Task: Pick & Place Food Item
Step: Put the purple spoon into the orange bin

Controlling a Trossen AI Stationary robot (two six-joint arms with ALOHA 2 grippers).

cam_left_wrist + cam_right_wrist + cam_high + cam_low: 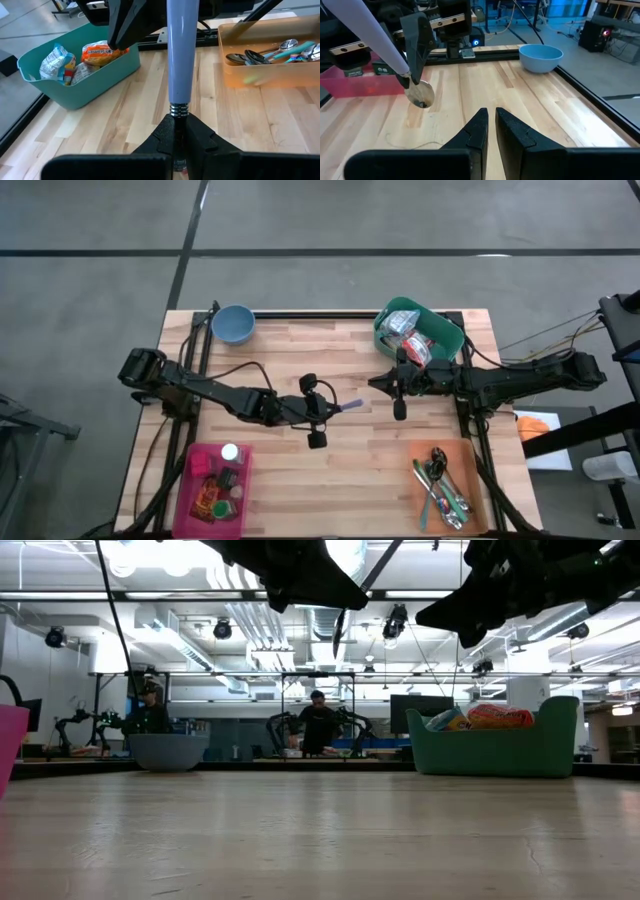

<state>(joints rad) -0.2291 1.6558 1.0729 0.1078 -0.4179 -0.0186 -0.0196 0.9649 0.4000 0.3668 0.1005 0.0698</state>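
Observation:
My left gripper (333,409) hangs over the middle of the table, shut on a spoon with a pale lavender handle (352,404). The spoon's round metal bowl (420,93) shows below the fingers in the right wrist view. My right gripper (374,383) is shut with nothing in it. It hovers just right of the spoon, beside a teal bin (446,330) at the far right. The bin holds food packets (95,52). A light blue bowl (233,323) stands at the far left. My left gripper pinches the spoon between its two fingers at the ribbed metal neck (179,109), where the lavender handle ends. The fingers slant down from the table's left. The handle (182,45) stretches on past the fingertips toward the table's right. The spoon is lifted clear of the table.
A pink tray (193,505) with small items sits at the near left. An orange tray (478,470) with cutlery sits at the near right. Bare wood lies between them and under both grippers. People and other robot stations show in the room beyond the table.

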